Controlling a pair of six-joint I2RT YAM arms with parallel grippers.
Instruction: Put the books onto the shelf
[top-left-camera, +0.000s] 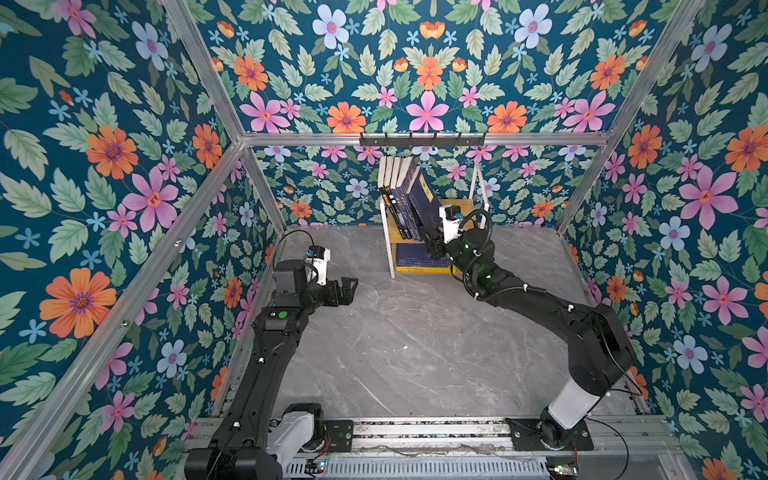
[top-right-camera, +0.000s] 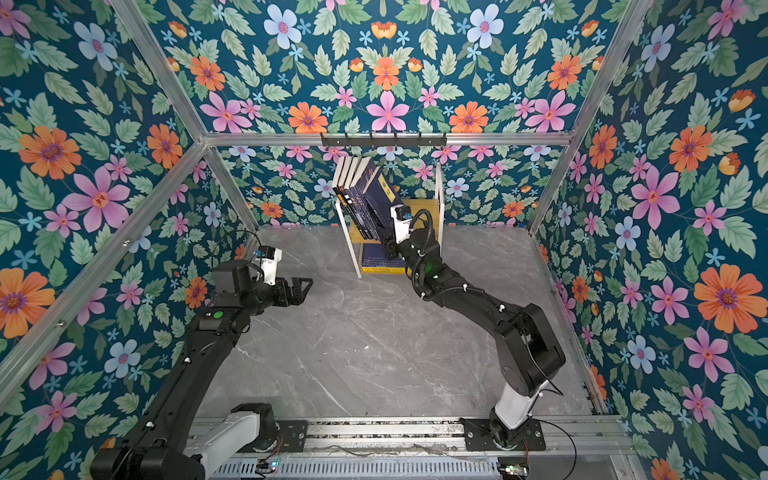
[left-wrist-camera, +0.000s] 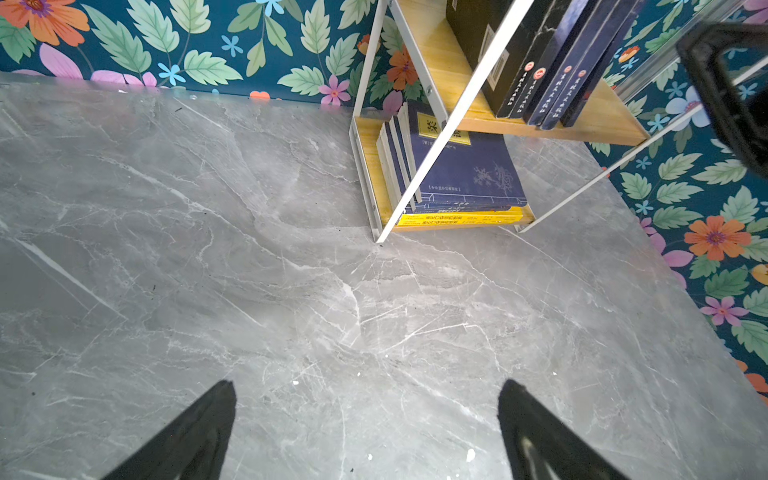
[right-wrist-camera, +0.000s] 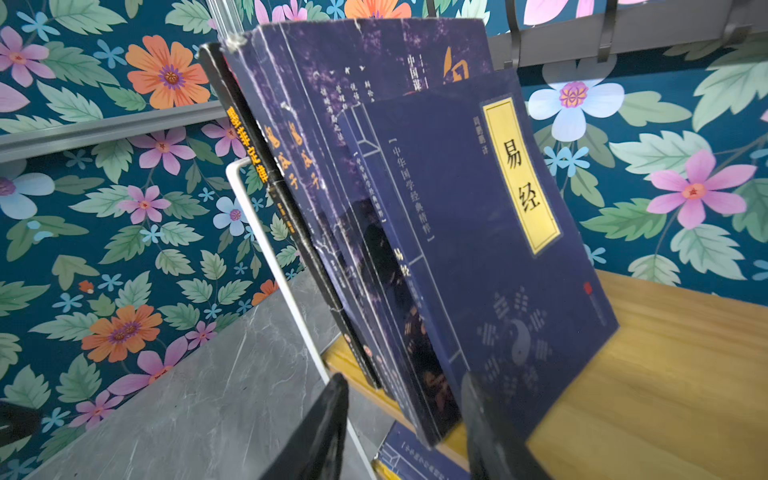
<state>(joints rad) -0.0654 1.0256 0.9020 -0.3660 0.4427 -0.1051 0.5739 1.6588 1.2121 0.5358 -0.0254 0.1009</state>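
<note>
The shelf (top-left-camera: 459, 204) is set at the rear of the table (top-left-camera: 415, 340), under the hook rail (top-left-camera: 422, 140). On its upper tier leaning books (top-left-camera: 409, 199) are stood; on the lower, a flat stack (top-left-camera: 415, 259) is laid. The right gripper (top-left-camera: 430, 239) is placed just before the leaning books.

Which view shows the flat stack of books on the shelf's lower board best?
Left wrist: the stack lies nearly whole in view, navy cover on top, yellow book lowest. Both top views show only its front part. Right wrist catches one corner.
</note>
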